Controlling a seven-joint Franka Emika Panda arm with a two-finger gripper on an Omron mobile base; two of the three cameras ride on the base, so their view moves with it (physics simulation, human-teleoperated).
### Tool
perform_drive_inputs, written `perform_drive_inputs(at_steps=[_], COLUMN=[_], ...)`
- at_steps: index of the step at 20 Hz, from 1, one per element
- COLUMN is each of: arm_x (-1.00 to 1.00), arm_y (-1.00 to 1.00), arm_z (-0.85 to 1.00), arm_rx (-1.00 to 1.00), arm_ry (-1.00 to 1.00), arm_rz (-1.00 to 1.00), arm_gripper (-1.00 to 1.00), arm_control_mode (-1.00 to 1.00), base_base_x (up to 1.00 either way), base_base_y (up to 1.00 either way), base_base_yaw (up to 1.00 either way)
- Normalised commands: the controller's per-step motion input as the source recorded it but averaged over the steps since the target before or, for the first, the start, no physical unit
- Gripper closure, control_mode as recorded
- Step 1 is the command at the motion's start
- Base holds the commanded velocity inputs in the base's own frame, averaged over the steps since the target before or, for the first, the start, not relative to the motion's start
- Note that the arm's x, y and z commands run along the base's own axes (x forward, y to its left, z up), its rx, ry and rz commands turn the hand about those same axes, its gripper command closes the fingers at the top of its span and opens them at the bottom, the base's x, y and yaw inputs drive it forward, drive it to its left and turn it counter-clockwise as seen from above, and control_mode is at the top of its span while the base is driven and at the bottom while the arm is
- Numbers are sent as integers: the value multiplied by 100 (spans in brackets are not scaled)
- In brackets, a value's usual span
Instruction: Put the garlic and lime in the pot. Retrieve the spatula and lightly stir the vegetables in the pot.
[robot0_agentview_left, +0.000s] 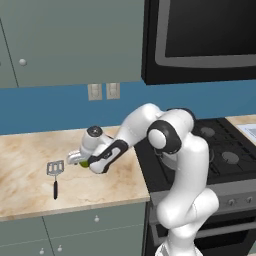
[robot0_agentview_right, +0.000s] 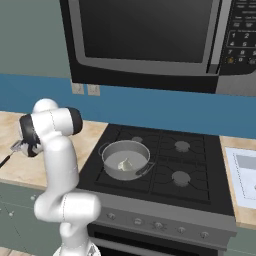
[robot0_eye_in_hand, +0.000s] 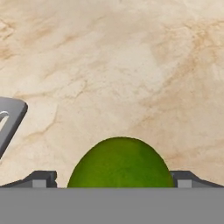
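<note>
The gripper (robot0_eye_in_hand: 112, 179) is lowered to the marble counter (robot0_agentview_left: 25, 165) with its jaws spread fully wide. One lime (robot0_eye_in_hand: 120, 164) sits between the two fingertips (robot0_eye_in_hand: 41, 178), with a gap on the left side only (nothing grasped). In the left base view the lime (robot0_agentview_left: 84, 163) lies on the counter under the hand. One spatula (robot0_agentview_left: 55, 172) lies at 9 o'clock from the lime, near but apart. One pot (robot0_agentview_right: 125, 159) stands on the stove (robot0_agentview_right: 165, 165); one garlic (robot0_agentview_right: 124, 164) rests inside it.
</note>
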Motion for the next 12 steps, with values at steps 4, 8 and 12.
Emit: perform_drive_inputs(at_steps=[4,8,12], arm_x=[6,-3,-29], arm_y=[3,0,-20], arm_z=[-6,-2,0], arm_rx=[2,1,0], arm_ry=[1,1,0], arm_rz=[0,0,0], arm_gripper=[100,100,100], arm_control_mode=[-100,-100,-100], base_base_x=[0,0,0], base_base_y=[0,0,0], base_base_yaw=[0,0,0])
